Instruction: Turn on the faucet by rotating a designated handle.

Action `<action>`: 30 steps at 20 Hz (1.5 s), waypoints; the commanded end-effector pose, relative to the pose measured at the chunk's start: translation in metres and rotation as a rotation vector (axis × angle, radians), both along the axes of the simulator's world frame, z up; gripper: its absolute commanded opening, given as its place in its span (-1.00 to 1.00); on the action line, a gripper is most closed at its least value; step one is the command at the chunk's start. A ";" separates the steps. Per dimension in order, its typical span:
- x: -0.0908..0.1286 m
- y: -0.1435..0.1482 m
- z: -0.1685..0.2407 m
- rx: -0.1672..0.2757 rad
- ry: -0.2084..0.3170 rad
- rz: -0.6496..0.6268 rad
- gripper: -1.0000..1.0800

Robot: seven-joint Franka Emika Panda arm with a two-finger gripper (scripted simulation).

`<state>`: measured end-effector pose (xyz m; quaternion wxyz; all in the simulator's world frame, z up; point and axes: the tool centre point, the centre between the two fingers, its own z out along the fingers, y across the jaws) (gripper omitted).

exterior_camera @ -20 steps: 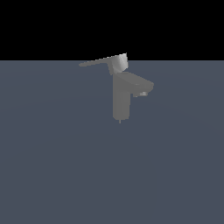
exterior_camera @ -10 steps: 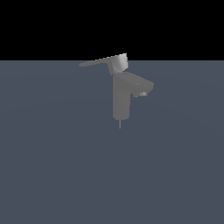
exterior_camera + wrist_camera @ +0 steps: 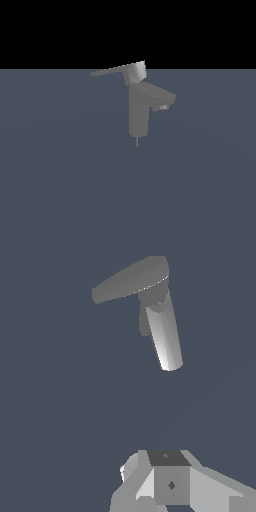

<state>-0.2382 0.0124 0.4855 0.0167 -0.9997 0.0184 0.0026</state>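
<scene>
Hovering well apart from the handle (image 3: 131, 282), gripper (image 3: 170, 483), opening indiscernible.

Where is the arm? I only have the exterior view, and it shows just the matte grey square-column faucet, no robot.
Observer: The wrist view shows the jaws' grey housing at the frame edge, apart from the matte grey square-column faucet.
Operator: Can that camera see the lever?
Observer: Yes, most of the long flat grey lever handle shows, broad face toward the camera, nothing touching it.
Operator: Jaws open or shut?
Observer: Cannot tell; their tips are out of frame.
</scene>
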 end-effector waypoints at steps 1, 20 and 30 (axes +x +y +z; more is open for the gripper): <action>0.006 0.001 0.000 0.004 0.005 -0.023 -1.00; 0.104 0.017 -0.026 0.024 0.088 -0.404 -1.00; 0.162 0.031 -0.059 0.001 0.136 -0.645 -1.00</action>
